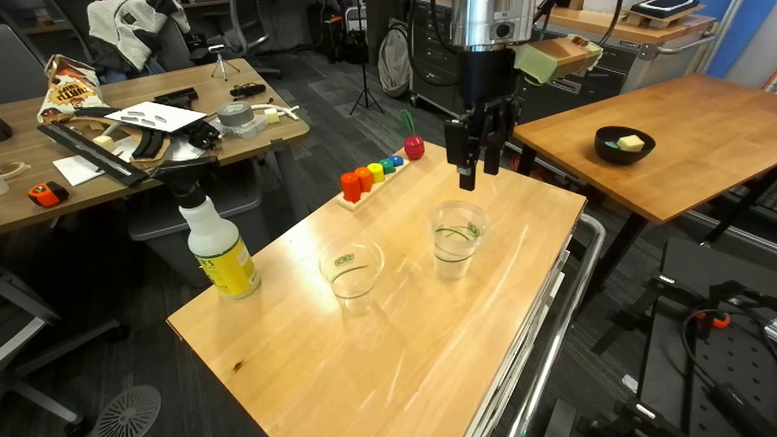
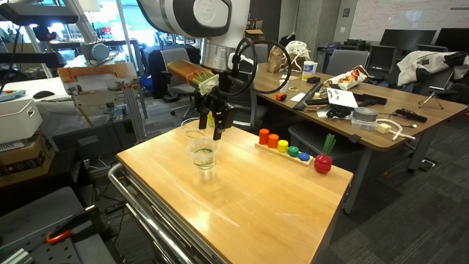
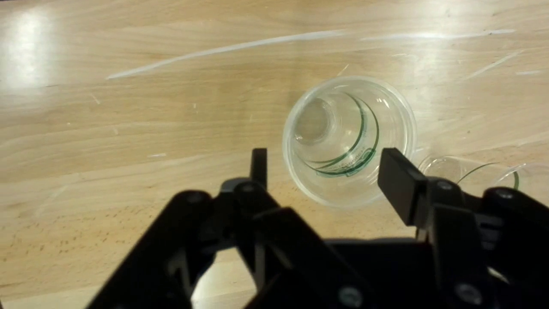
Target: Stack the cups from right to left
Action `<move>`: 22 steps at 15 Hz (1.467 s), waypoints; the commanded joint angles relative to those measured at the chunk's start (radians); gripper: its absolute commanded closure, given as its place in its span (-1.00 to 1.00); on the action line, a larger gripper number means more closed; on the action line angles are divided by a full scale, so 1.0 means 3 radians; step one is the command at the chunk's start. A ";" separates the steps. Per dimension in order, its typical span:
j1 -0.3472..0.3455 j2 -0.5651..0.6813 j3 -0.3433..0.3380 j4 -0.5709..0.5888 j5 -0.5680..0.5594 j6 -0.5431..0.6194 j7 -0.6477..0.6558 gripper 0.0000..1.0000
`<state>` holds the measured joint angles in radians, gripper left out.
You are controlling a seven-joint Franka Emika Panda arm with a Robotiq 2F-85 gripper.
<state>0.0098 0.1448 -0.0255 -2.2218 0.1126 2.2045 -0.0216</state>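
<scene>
Clear cups with green print stand upright on the wooden tabletop. Two look nested into one stack (image 1: pixel 458 243), judging by the doubled rim and green lines; the stack shows in all views (image 2: pixel 204 157) (image 3: pixel 347 128). A single cup (image 1: pixel 352 279) stands apart from it, toward the spray bottle. That cup is partly behind the gripper in an exterior view (image 2: pixel 191 130) and partly hidden by the right finger and cut by the frame edge in the wrist view (image 3: pixel 472 171). My gripper (image 1: pixel 479 173) (image 2: pixel 210 132) (image 3: pixel 324 156) is open and empty, above the stack's rim.
A yellow-and-white spray bottle (image 1: pixel 227 261) stands at a table corner. A wooden rack with coloured pegs (image 1: pixel 371 179) and a red radish-like toy (image 1: pixel 414 147) lie along one edge. A metal rail (image 1: pixel 573 309) runs beside the table.
</scene>
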 commanded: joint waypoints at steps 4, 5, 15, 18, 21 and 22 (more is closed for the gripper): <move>0.0049 0.0058 -0.0086 -0.0006 -0.1138 0.0391 0.0714 -1.00; 0.0040 0.0084 -0.0085 0.0004 -0.1213 0.0366 0.0770 -1.00; -0.0046 0.0260 0.0027 0.0088 -0.0372 0.0198 0.0430 -1.00; -0.0045 0.0299 0.0024 0.0074 -0.0315 0.0188 0.0349 -1.00; -0.0055 0.0306 0.0041 0.0058 -0.0233 0.0169 0.0227 -1.00; -0.0061 0.0308 0.0050 0.0055 -0.0189 0.0165 0.0168 -1.00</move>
<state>0.0100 0.2365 -0.0284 -2.2188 0.0094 2.2790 0.0903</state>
